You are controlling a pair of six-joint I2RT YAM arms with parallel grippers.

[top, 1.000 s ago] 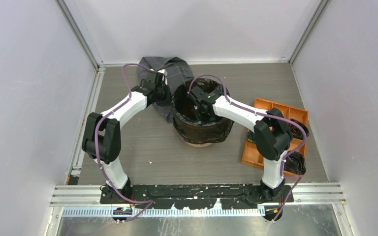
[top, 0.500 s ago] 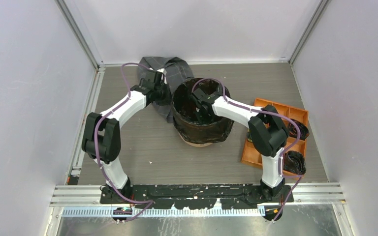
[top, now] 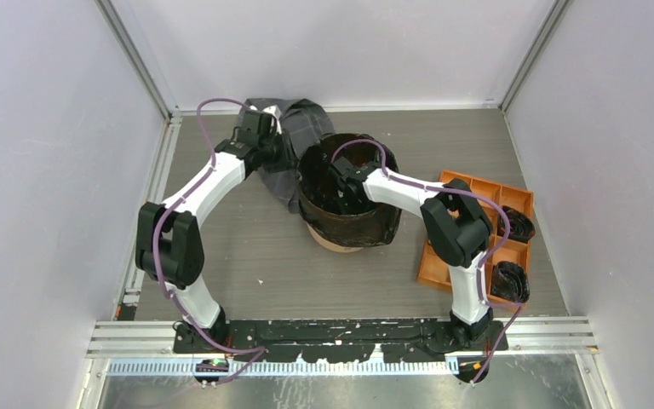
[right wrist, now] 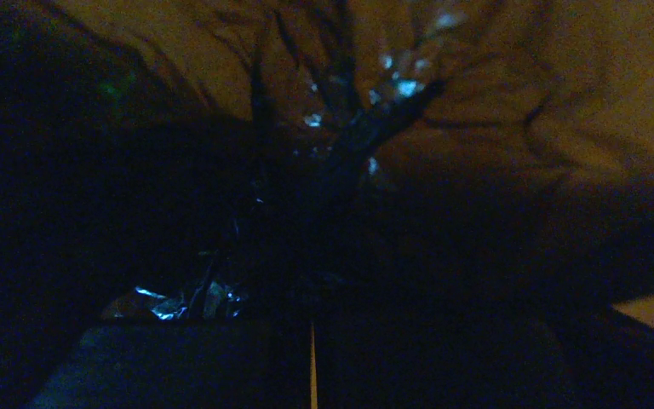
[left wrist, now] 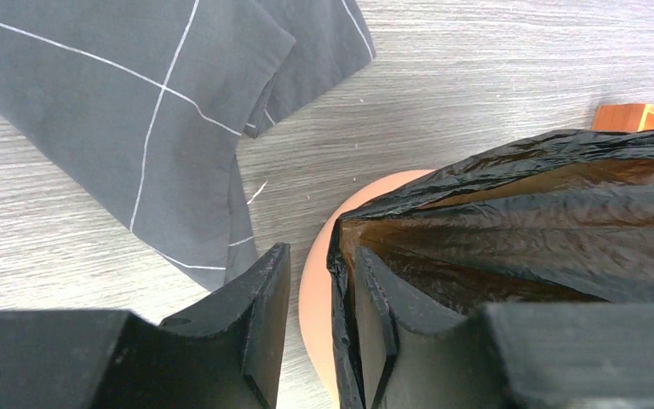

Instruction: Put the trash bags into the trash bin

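Our left gripper (left wrist: 319,260), jaws apart, straddles the trash bag (left wrist: 519,213) edge at the trash bin's (top: 332,244) 10 o'clock, letting go of it. Our right gripper (top: 341,192) reaches inside; its jaws are shut.

The right claw (top: 341,189) is deep in the dark trash bin (left wrist: 313,294), so I cannot tell its grip. The trash bag (top: 359,226) hides most of the bin.

One each: bag (top: 349,223), bin (left wrist: 317,281), cloth (top: 302,119), tray (top: 468,183)
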